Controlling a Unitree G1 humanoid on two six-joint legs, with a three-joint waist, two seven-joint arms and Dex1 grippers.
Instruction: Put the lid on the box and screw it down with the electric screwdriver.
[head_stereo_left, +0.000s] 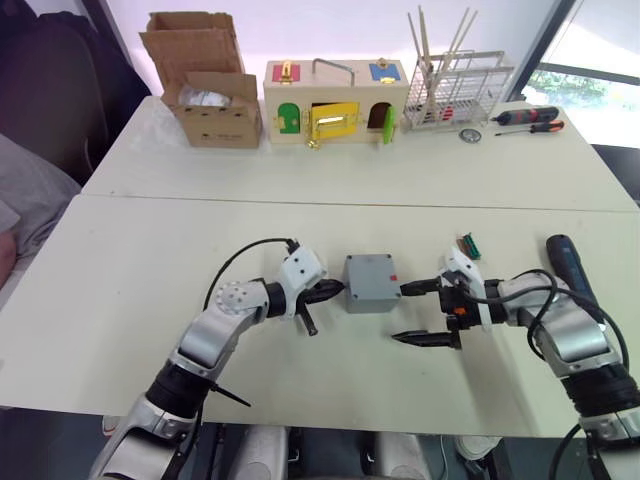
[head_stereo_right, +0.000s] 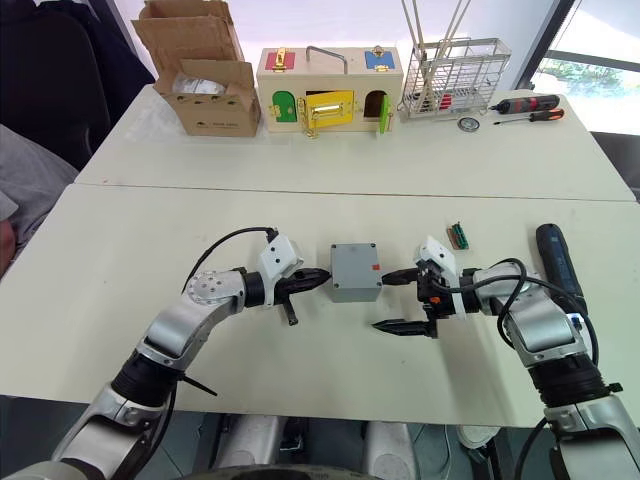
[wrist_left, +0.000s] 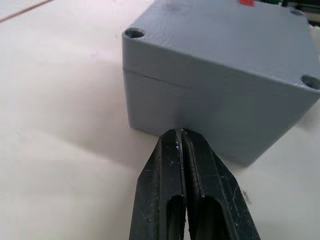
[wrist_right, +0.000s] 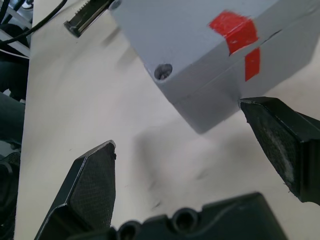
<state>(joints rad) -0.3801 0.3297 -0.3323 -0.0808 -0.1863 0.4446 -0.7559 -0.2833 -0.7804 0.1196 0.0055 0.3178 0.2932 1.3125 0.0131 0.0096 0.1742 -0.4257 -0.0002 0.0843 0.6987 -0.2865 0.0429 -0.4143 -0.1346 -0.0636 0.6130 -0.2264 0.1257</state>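
Note:
The grey box (head_stereo_left: 372, 290) stands at the middle of the near table, a red mark (wrist_right: 235, 26) on its right side. The lid (wrist_left: 220, 45) lies on top of it, with a thin seam between the two and screw holes at the corners. My left gripper (head_stereo_left: 336, 291) is shut, and its joined fingertips (wrist_left: 181, 134) touch the box's left wall. Open on the box's right is my right gripper (head_stereo_left: 402, 313). One of its fingertips (wrist_right: 250, 107) rests against the wall under the red mark, the other is apart. The electric screwdriver (head_stereo_left: 570, 262) lies on the table beyond my right arm.
A small green-and-dark part (head_stereo_left: 468, 243) lies behind my right gripper. On the far table stand a cardboard box (head_stereo_left: 205, 85), a wooden box with coloured doors (head_stereo_left: 335, 100), a wire rack (head_stereo_left: 455, 90) and two hand screwdrivers (head_stereo_left: 530, 120).

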